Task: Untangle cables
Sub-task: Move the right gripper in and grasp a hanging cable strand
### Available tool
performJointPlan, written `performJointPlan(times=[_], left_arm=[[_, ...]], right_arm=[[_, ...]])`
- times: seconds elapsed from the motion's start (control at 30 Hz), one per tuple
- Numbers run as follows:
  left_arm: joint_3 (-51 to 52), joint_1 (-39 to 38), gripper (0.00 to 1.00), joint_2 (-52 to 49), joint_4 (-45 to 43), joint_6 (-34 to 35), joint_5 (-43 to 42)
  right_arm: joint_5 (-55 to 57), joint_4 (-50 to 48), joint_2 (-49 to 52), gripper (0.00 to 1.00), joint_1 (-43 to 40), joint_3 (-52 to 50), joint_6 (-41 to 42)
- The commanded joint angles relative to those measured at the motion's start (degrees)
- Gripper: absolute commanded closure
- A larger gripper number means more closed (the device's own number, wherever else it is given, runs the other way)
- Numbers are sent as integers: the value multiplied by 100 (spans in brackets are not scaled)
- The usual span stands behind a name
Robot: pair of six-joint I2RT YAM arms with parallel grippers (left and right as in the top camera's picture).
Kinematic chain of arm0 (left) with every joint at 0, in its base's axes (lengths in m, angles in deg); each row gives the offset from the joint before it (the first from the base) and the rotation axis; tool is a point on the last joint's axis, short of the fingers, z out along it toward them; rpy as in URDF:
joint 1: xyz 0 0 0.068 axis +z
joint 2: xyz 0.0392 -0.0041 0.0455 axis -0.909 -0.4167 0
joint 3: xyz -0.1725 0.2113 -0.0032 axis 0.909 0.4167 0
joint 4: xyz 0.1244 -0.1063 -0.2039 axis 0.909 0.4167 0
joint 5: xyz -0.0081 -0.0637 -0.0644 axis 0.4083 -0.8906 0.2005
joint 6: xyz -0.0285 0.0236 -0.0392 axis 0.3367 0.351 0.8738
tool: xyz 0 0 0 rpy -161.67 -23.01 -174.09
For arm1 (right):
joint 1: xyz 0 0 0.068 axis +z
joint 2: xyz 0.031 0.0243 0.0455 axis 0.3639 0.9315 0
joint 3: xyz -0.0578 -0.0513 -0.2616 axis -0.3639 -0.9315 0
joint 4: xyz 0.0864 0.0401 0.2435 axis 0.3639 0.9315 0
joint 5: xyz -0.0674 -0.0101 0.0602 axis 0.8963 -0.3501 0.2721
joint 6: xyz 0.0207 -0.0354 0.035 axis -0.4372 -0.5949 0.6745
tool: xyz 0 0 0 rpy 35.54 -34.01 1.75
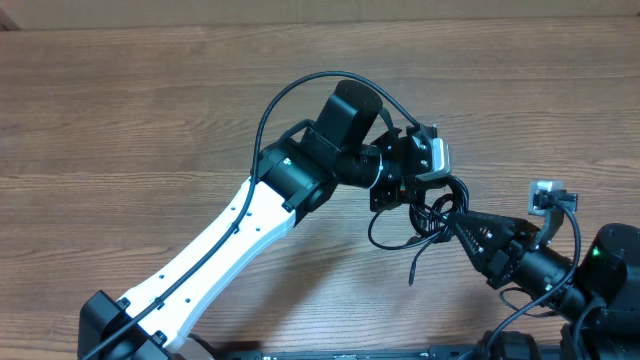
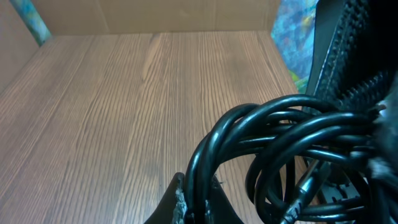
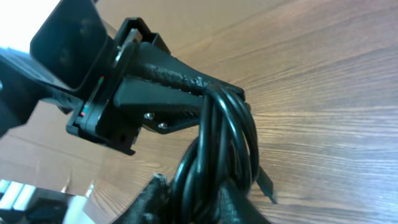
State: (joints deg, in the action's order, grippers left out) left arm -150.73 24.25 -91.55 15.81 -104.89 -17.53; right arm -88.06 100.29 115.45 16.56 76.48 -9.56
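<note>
The cables (image 1: 420,215) are a small coiled black bundle held well above the wooden table (image 1: 150,110), right of centre. My left gripper (image 1: 425,203) is shut on several strands at the top of the coil; its wrist view shows them pinched between the fingertips (image 2: 179,198), with the loops (image 2: 280,124) spreading right. My right gripper (image 1: 452,224) comes in from the lower right, its fingers (image 3: 155,196) pressed on both sides of the same bundle (image 3: 217,137). The two grippers almost touch. One loose end with a plug (image 1: 411,275) trails toward the front edge.
The white left arm (image 1: 220,250) crosses the table diagonally from the lower left, with its own thick wire (image 1: 290,95) arching above it. The right arm's base (image 1: 600,270) fills the lower right corner. A cardboard wall (image 2: 155,15) stands behind the table.
</note>
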Motion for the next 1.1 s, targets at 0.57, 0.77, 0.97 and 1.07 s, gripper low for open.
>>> performJointPlan(times=[0.57, 0.77, 0.97, 1.07], left_arm=[[-144, 24, 96, 142, 164, 138, -503], [-144, 22, 96, 140, 448, 138, -1106], [-144, 4, 96, 140, 619, 136, -1513], [-142, -59, 96, 140, 619, 136, -1569]], right_arm=[[232, -105, -24, 96, 33, 103, -50], [413, -492, -24, 96, 33, 103, -184], [415, -802, -24, 96, 33, 103, -199], [415, -852, -17, 96, 33, 103, -199]])
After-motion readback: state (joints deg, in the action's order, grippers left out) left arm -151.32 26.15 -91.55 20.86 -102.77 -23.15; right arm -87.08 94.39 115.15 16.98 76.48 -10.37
